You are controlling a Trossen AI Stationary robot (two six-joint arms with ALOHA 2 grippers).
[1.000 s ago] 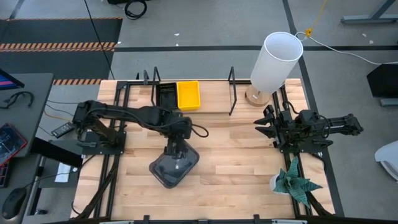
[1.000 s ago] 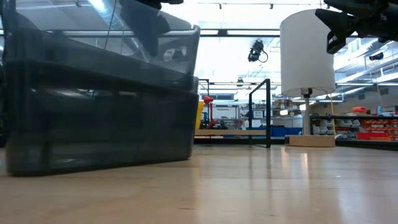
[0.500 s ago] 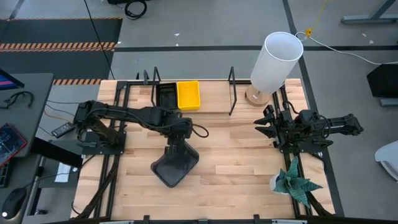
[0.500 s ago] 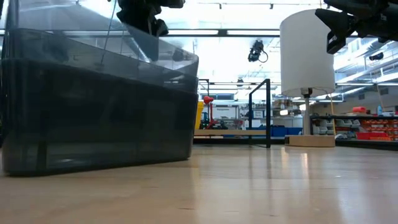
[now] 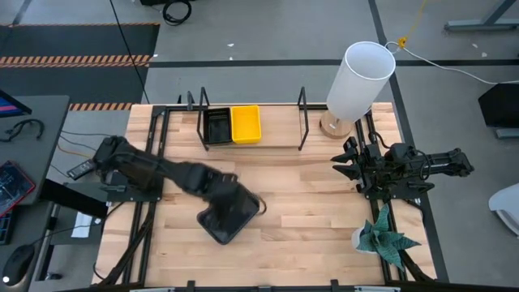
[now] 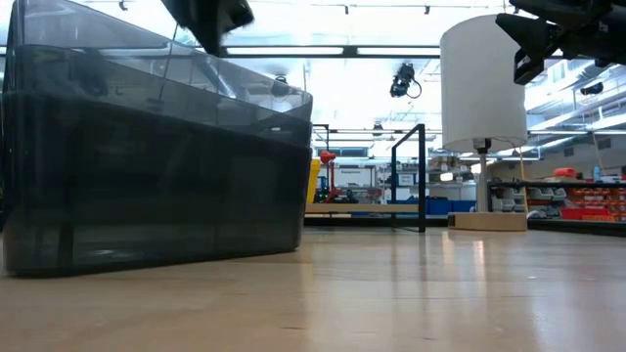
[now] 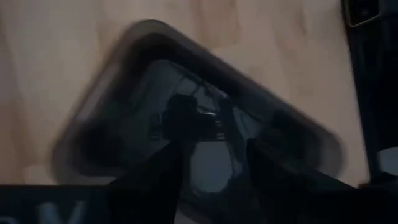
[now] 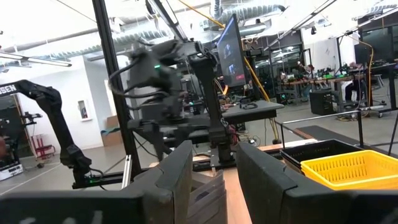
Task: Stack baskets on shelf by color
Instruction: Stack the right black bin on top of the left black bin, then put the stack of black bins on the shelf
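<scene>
The left pincer [image 5: 229, 203] hangs spread above the grey basket [image 5: 228, 219], low and left of centre on the counter [image 5: 308, 203]. Black basket [image 5: 216, 126] and yellow basket [image 5: 246, 124] sit side by side on the shelf [image 5: 276, 130], upper centre. The right pincer [image 5: 345, 160] waits spread at right.

On the table [image 5: 308, 195], toward its back edge: the shelf [image 5: 280, 134], holding two small baskets side by side at its left end, the solid basket left, touching the mesh basket right of it
Right of the shelf, at the table's back right corner: a lamp [image 5: 357, 85]
In front of the shelf, left of centre: a large basket [image 5: 227, 215] lying askew, the left gripper [image 5: 229, 201] above it
At the right edge: the right gripper [image 5: 347, 165], a plant [image 5: 385, 237] in front of it
</scene>
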